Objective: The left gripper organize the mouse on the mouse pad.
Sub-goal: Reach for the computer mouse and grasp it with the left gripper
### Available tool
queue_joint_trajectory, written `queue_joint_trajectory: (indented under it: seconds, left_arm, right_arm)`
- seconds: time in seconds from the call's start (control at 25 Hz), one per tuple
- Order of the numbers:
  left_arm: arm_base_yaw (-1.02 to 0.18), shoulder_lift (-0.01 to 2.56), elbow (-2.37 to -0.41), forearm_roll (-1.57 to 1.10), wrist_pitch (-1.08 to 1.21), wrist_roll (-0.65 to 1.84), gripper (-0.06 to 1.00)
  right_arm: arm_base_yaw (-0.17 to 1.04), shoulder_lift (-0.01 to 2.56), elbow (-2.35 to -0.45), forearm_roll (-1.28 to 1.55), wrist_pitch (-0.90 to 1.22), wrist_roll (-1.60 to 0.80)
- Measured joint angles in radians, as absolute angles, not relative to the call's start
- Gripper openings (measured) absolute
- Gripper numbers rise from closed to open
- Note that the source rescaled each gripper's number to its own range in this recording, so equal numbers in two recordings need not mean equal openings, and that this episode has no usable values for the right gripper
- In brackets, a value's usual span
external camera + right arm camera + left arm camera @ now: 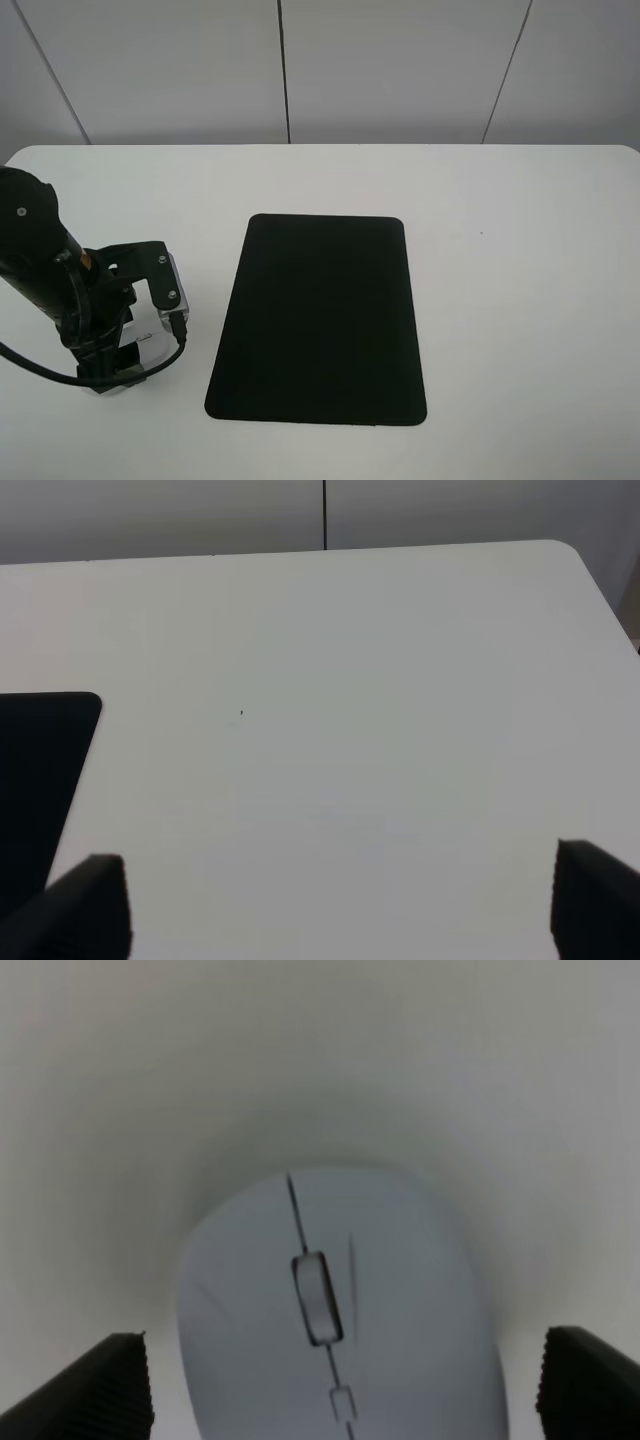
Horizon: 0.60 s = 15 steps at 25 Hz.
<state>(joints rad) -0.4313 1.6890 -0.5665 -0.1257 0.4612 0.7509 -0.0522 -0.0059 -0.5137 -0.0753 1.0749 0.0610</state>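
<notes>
The white mouse (335, 1310), with its grey scroll wheel, lies on the white table and fills the left wrist view. My left gripper (345, 1390) stands open low over it, one black fingertip (100, 1390) on each side, not touching the mouse. In the exterior view the left gripper (115, 372) points down at the table's left side and hides part of the mouse. The black mouse pad (320, 320) lies flat in the middle of the table, to the right of that gripper, with nothing on it. My right gripper (340, 905) is open and holds nothing; a corner of the mouse pad (40, 770) shows ahead of it.
The white table (520, 260) stretches to the right of the pad, bare but for a tiny dark speck (481, 234). A pale panelled wall (400, 70) rises behind the table's far edge.
</notes>
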Motion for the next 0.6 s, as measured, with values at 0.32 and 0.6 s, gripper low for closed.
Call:
queue_joint_trajectory:
  seconds: [0.32,0.6]
  left_arm:
    - [-0.430,1.734,-0.566,-0.126,0.429,0.751,1.00]
    - [-0.430,1.737,-0.566,-0.126,0.423,0.752,1.00]
  right_arm:
    - [-0.052,-0.006,-0.514,-0.075,1.075,0.061]
    - [-0.052,-0.006,-0.514,-0.075,1.075,0.061]
